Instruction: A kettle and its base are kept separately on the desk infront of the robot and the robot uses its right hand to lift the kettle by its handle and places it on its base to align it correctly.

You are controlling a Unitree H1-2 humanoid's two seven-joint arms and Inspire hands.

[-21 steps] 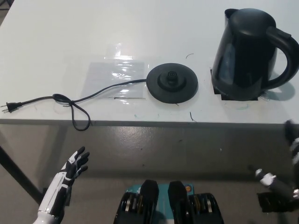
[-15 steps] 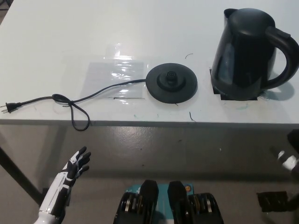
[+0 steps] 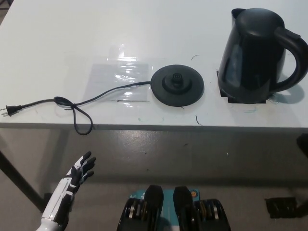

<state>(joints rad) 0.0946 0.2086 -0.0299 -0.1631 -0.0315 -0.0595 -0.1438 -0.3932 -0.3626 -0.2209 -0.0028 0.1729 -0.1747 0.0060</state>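
The black plastic kettle [image 3: 255,55] stands at the upper right of the white desk [image 3: 72,43], apart from its round black base [image 3: 177,85] at centre. Rigid, smooth, probably weighty if filled; best taken by the looped handle [image 3: 296,60]. The white left robot hand [image 3: 81,169] rests spread, empty, lower left. The right robot hand is barely visible, state unclear.

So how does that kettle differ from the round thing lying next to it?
The kettle stands tall and upright at the desk's right, with a curved handle; the base is a flat, low disc nearer the middle. The base has a raised hub at its centre and a cord trailing left to a plug, while no cord shows on the kettle. They stand apart, not touching. Both are black and sit on the white desk.
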